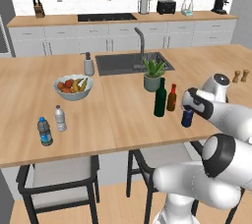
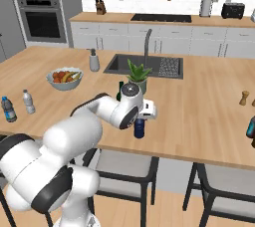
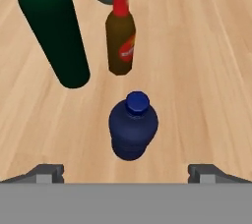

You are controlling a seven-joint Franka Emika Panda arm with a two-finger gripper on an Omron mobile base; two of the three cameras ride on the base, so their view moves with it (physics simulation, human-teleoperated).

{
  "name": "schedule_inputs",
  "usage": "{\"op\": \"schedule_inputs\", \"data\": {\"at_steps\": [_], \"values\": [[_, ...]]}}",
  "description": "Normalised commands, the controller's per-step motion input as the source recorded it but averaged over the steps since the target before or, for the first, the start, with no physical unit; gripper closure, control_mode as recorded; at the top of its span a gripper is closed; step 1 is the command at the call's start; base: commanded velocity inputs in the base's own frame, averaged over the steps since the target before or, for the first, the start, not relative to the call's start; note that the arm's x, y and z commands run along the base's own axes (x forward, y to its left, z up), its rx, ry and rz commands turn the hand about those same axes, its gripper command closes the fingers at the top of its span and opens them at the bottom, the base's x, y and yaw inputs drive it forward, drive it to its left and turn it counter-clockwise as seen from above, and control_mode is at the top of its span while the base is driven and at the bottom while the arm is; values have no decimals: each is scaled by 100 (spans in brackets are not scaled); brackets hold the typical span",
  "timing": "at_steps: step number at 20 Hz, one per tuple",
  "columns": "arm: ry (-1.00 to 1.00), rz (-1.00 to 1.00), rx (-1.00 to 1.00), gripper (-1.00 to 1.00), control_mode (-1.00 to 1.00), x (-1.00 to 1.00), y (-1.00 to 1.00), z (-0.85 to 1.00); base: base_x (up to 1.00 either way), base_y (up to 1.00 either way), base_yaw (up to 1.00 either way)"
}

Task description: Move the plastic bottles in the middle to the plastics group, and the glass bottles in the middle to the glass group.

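End effector spread wide and released, poised above the navy bottle standing upright on the tabletop. Green bottle at eleven o'clock, amber bottle at twelve, both apart from it.

The amber bottle bears a label, its writing illegible.

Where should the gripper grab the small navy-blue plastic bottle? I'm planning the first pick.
Probably around the round body of the small navy-blue plastic bottle, coming down from above. It stands upright, apart from the tall dark green bottle and the amber-brown bottle. The open gripper is already poised above it.
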Motion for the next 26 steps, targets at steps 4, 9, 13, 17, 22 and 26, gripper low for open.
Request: {"op": "schedule_inputs", "data": {"at_steps": [4, 9, 13, 17, 22, 26], "values": [[1, 6, 0, -100, -100, 32, 0, -18, 0, 0, 0], [4, 2, 0, -100, -100, 20, -5, -2, 0, 0, 0], [3, 0, 0, -100, -100, 14, 0, -11, 0, 0, 0], [0, 0, 0, -100, -100, 15, 0, -24, 0, 0, 0], [0, 0, 0, -100, -100, 11, 0, -27, 0, 0, 0], [0, 0, 0, -100, -100, 2, -2, -22, 0, 0, 0]]}}
